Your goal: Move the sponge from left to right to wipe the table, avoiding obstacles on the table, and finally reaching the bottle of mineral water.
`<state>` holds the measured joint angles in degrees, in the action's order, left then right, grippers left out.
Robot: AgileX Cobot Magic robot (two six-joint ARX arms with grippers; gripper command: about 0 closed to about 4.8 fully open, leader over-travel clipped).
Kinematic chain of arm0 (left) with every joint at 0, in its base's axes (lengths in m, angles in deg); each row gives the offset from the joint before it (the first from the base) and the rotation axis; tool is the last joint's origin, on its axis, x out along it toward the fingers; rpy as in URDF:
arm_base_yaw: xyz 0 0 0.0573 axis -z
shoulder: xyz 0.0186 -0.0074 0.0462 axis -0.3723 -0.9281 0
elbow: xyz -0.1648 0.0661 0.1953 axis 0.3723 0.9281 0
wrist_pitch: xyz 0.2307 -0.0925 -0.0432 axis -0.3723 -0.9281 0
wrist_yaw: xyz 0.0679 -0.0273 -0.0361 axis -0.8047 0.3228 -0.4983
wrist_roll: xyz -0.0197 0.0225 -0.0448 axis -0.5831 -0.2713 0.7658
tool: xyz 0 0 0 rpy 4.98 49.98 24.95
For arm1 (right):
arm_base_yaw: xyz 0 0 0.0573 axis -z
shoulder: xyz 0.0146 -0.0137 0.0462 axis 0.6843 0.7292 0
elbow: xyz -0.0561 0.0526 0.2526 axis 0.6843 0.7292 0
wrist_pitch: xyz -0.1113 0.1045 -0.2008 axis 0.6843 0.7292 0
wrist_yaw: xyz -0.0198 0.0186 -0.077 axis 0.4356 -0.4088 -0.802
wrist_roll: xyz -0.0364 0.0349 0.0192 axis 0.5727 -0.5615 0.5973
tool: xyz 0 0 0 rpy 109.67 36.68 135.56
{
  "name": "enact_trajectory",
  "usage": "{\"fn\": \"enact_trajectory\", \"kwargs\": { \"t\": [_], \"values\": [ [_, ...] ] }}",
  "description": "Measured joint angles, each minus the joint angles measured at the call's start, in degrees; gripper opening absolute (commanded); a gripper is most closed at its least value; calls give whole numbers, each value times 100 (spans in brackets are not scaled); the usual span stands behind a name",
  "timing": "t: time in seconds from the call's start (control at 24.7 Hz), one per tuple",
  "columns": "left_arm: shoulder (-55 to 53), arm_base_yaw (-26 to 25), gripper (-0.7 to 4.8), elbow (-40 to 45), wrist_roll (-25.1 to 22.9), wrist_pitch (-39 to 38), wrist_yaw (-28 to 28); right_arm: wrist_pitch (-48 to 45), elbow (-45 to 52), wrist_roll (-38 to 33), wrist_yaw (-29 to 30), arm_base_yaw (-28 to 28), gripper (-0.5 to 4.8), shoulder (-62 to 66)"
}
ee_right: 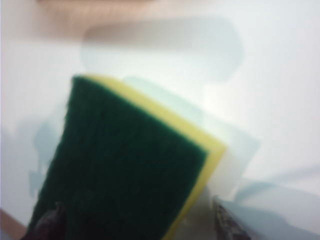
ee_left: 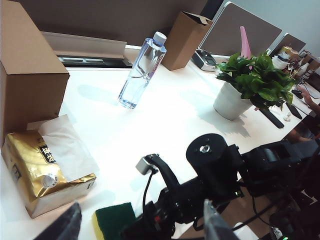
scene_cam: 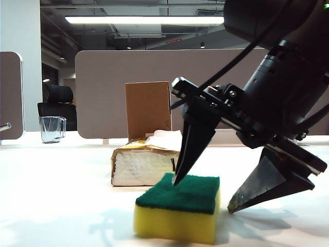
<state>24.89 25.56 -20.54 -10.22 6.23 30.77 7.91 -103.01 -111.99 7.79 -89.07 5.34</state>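
The sponge (scene_cam: 177, 208), yellow with a dark green top, lies flat on the white table (scene_cam: 61, 206). My right gripper (scene_cam: 203, 197) is open and low over it: one fingertip rests at the green top's far edge, the other stands beside the sponge's right side, a small gap away. In the right wrist view the sponge (ee_right: 125, 165) fills the space between the fingers of the right gripper (ee_right: 139, 227). My left gripper (ee_left: 142, 227) hangs open and empty above the table, pointing nearly level over the sponge (ee_left: 112, 220). The bottle of mineral water (ee_left: 142, 70) stands farther along the table.
The gold-and-white tissue pack (scene_cam: 144, 162) lies just behind the sponge, with the upright cardboard box (scene_cam: 148, 110) behind it. A glass mug (scene_cam: 51, 128) stands far left. A second brown box (ee_left: 185, 40) and a potted plant (ee_left: 250, 85) stand beyond the bottle.
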Motion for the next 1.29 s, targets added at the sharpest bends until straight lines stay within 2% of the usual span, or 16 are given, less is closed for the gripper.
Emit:
{"fn": "enact_trajectory", "kwargs": {
  "t": [0.32, 0.49, 0.57, 0.65, 0.73, 0.93, 1.01, 1.09, 1.21, 1.29],
  "values": [
    [0, 0, 313, 0, 0, 2, 15, -483, -55, -26, 20, 4, 362, 321],
    [0, 0, 313, 0, -2, 2, 15, -601, -68, -50, 20, -66, 293, 415],
    [-2, 0, 313, 0, -2, 2, 15, -566, -66, -57, 15, -63, 289, 437],
    [0, 0, 313, 0, -2, 2, 15, -562, -68, -61, -39, -66, 232, 437],
    [0, 0, 313, 0, -2, 2, 15, -492, -61, -61, -136, -66, 203, 442],
    [2, 0, 313, -77, -87, 4, 11, -450, -61, -61, -234, -68, 187, 442],
    [2, 0, 313, -144, -131, 7, -11, -428, -63, -63, -273, -70, 86, 442],
    [0, 0, 312, -240, -149, 4, -48, -422, -63, -15, -286, -70, 36, 444],
    [7, 0, 312, -280, -199, 46, -48, -417, -61, 7, -306, -70, -6, 444],
    [2, 0, 312, -280, -216, 35, -50, -417, -63, 44, -321, -74, -6, 444]
  ]
}}
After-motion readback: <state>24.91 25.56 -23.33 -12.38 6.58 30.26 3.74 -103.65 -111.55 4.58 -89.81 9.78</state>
